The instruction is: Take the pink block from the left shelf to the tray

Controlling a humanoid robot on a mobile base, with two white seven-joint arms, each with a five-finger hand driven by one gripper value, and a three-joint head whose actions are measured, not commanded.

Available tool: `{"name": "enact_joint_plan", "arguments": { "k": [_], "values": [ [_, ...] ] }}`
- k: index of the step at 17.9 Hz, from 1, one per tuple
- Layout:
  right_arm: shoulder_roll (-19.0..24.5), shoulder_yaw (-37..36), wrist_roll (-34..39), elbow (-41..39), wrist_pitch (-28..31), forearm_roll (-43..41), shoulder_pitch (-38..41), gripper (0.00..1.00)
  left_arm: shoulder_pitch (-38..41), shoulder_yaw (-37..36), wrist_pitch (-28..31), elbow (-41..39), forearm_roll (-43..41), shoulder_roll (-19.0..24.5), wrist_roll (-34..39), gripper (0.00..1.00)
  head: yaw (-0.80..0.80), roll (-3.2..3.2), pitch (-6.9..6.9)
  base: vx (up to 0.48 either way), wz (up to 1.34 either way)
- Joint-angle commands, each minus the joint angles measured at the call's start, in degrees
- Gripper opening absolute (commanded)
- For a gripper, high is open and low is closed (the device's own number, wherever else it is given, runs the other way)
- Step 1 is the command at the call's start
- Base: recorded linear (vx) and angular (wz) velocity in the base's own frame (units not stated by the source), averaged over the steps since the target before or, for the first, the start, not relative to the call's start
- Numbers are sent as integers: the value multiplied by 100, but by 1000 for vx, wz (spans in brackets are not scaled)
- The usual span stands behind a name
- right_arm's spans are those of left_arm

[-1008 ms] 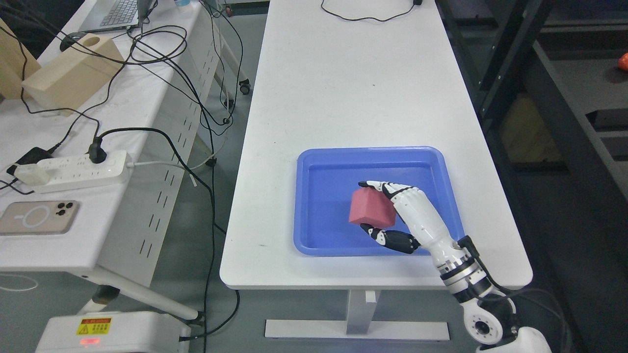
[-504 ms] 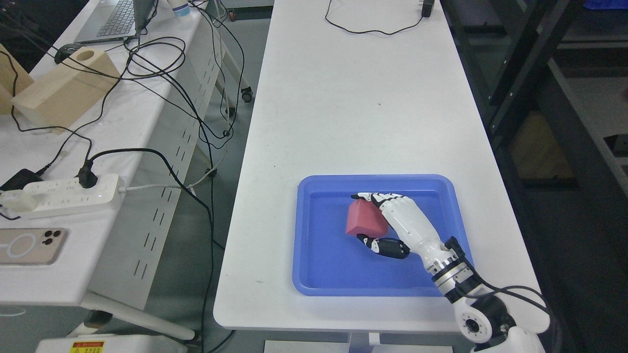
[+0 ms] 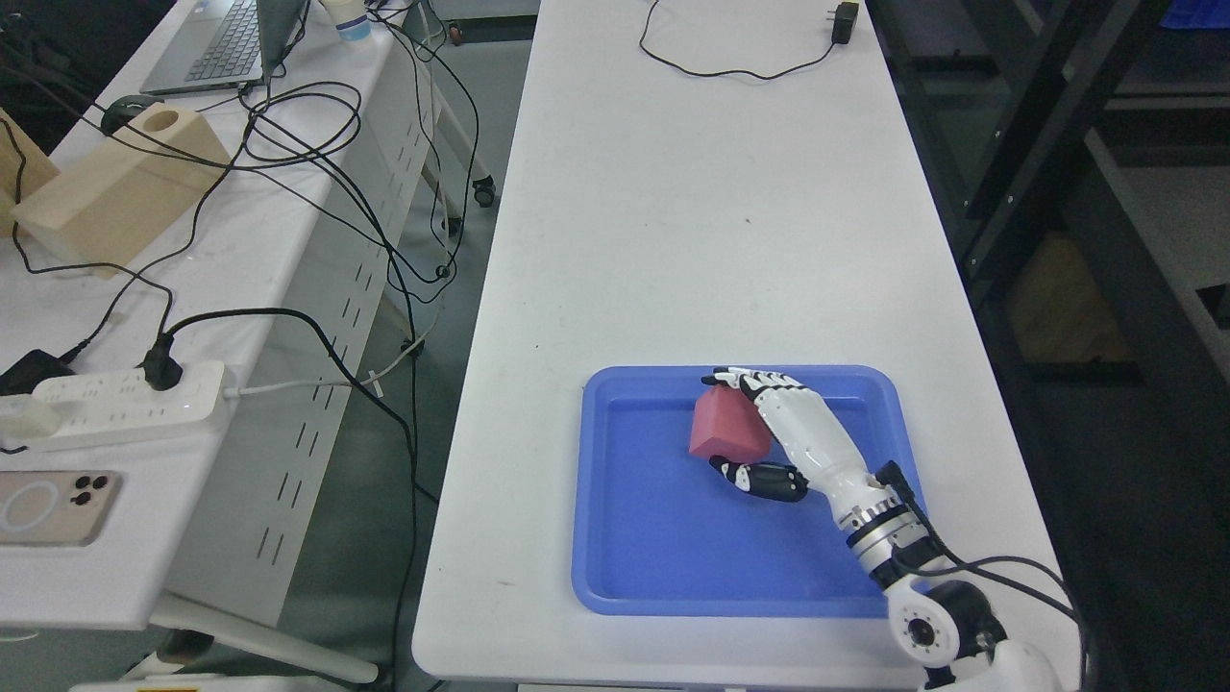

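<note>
A pink block (image 3: 727,428) is in my right hand (image 3: 745,423), over the far part of the blue tray (image 3: 663,567) on the white table. The fingers (image 3: 759,383) curl over the block's far side and the thumb (image 3: 764,479) presses its near side. I cannot tell whether the block touches the tray floor. My right arm comes in from the lower right corner. My left arm is not in view.
A black cable and plug (image 3: 846,21) lie at the table's far end. A second table on the left holds a power strip (image 3: 115,404), a phone (image 3: 48,505), a wooden box (image 3: 115,187), a laptop and tangled cables. Dark shelving (image 3: 1076,173) stands on the right.
The camera has tilted, so the whole picture shifted downward. My right hand, still holding the pink block, has moved toward the tray's far edge.
</note>
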Motion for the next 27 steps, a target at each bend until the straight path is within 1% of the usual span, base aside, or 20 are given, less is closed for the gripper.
{"name": "enact_joint_plan", "arguments": {
  "k": [1, 5, 6, 8, 10, 11, 12, 14, 18, 22, 24, 27],
  "values": [
    [-100, -28, 5, -3, 20, -509, 8, 87, -167, 0, -4, -100, 0, 100, 4, 100, 0, 0, 0, 18, 0],
    [-100, -344, 188, -12, 28, -1387, 8, 97, -167, 0, -4, -100, 0, 100, 4, 100, 0, 0, 0, 5, 0],
    [-100, -502, 311, -12, 28, -1850, 8, 98, -167, 0, -4, -100, 0, 100, 4, 100, 0, 0, 0, 0, 0],
    [-100, -774, 618, -12, 28, -3150, -1, 99, -175, 0, -4, -100, 0, 100, 4, 100, 0, 0, 0, 0, 0],
    [-100, -1038, 1337, -12, 107, -4206, -9, 99, -167, 0, -4, -100, 0, 100, 4, 100, 0, 0, 0, 0, 0],
    [-100, -1118, 1506, -12, 273, -4480, -18, 99, -167, 0, -4, -100, 0, 100, 4, 100, 0, 0, 0, 0, 0],
    [-100, -1214, 1508, -12, 414, -4701, -18, 99, -175, 0, -4, -100, 0, 100, 4, 100, 0, 0, 0, 0, 0],
    [-100, -1390, 1525, -12, 485, -4957, -27, 99, -167, 0, -4, -100, 0, 100, 4, 100, 0, 0, 0, 0, 0],
    [-100, -1593, 1534, -65, 407, -5370, -27, 99, -167, 0, -4, -100, 0, 100, 4, 100, 0, 0, 0, -3, 0],
    [-100, -1646, 1517, -65, 292, -5406, -18, 99, -167, 0, -4, -100, 0, 100, 4, 100, 0, 0, 0, -29, 0],
    [-100, -1637, 1508, -65, 406, -5371, -18, 99, -167, 0, -4, -100, 0, 100, 4, 100, 0, 0, 0, -58, 0],
    [-100, -1619, 1499, -65, 862, -5309, -27, 99, -167, 0, -4, -100, 0, 100, 4, 100, 0, 0, 0, -113, -6]
  ]
}}
